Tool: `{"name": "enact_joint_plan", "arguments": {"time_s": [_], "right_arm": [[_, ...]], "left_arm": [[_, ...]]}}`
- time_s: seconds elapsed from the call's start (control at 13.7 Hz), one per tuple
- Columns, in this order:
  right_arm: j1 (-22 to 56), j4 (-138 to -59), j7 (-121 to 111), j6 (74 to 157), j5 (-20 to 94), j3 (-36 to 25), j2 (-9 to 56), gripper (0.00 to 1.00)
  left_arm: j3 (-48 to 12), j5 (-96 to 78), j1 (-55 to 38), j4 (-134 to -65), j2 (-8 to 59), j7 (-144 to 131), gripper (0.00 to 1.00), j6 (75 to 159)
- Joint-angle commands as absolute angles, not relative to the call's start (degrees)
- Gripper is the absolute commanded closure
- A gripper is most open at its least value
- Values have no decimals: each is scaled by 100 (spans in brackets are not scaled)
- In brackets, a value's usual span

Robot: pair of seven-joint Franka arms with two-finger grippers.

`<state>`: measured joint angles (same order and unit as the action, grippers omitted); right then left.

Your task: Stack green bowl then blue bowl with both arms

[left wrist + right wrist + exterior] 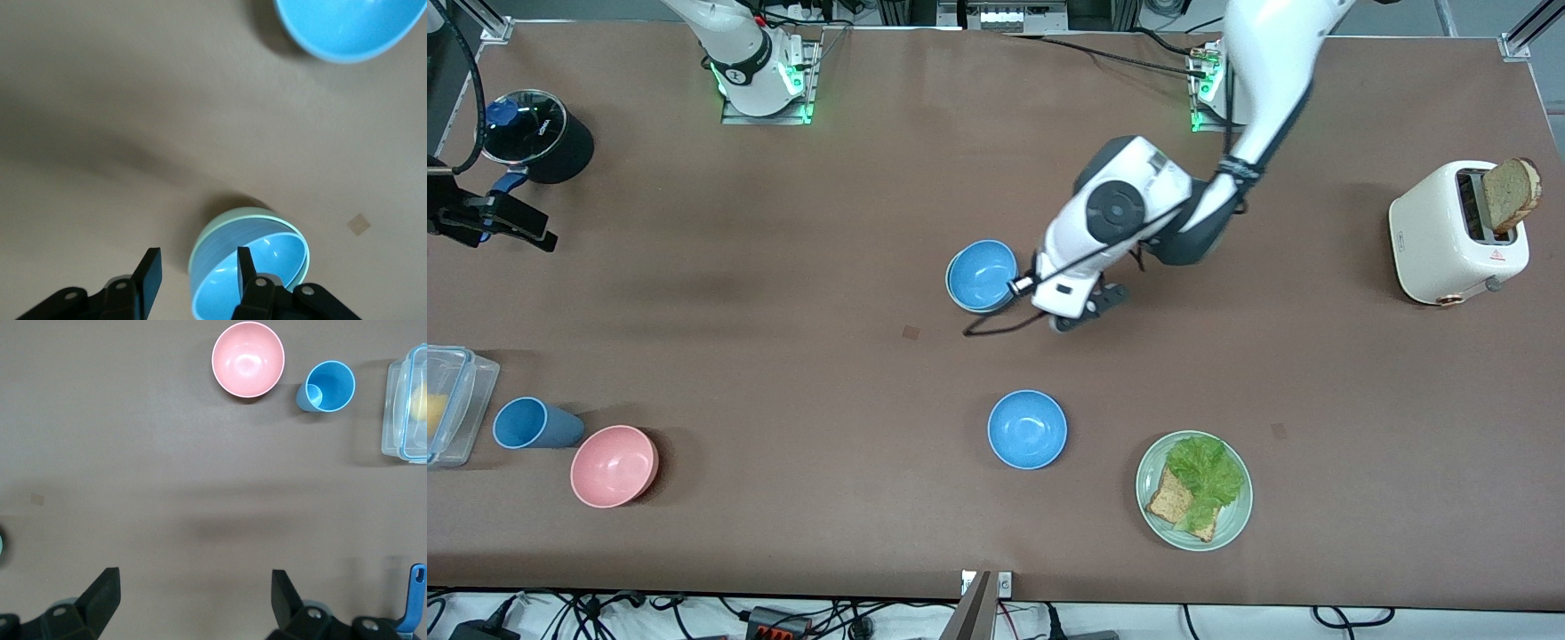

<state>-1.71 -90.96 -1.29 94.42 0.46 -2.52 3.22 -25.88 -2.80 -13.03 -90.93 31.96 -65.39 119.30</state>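
Observation:
A blue bowl (982,274) sits nested inside the green bowl (217,230) mid-table; only the green rim and outer wall show around it. My left gripper (197,268) is open and above this stack, with both fingers clear of the bowls. In the front view the left gripper (1060,313) is mostly hidden under its wrist. A second blue bowl (1027,429) stands alone, nearer the front camera; it also shows in the left wrist view (347,27). My right gripper (195,587) is open and empty, held high at the right arm's end of the table (520,227).
A pink bowl (614,465), a blue cup (529,423) and a clear container (454,404) stand at the right arm's end. A black pot (538,133) is near the right gripper. A pale-green plate (1232,524) with toast and lettuce and a white toaster (1454,236) stand toward the left arm's end.

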Motion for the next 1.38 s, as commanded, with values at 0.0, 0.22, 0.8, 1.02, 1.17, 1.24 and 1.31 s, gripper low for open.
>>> {"name": "enact_joint_plan", "arguments": {"time_s": [0.0,0.22,0.8,1.02,1.17,1.24,1.31], "right_arm": [[-158,-9255,-229,9466,-44,-229,158,0],[-167,-9264,-229,9510,-44,-229,158,0],[-167,-9272,-229,9571,-53,-229,176,0],[-176,-9272,-229,9554,-53,-229,176,0],[-184,-9255,-237,9545,-44,-237,167,0],[-176,-9237,-237,9545,-53,-237,167,0],[-176,-9246,-237,9536,-53,-237,158,0]], "left_arm": [[-2646,-263,-793,-8221,3225,-5551,47,10823],[-2619,-220,-327,-8024,3226,-4328,47,10608],[-2558,651,869,-7708,3173,-399,44,10337],[-1884,493,941,-8006,2218,359,44,9680],[-1251,29,896,-8523,1427,606,37,9370],[-1109,0,888,-8795,1198,737,30,9421],[-1099,9,888,-9111,987,773,8,9587]]}}
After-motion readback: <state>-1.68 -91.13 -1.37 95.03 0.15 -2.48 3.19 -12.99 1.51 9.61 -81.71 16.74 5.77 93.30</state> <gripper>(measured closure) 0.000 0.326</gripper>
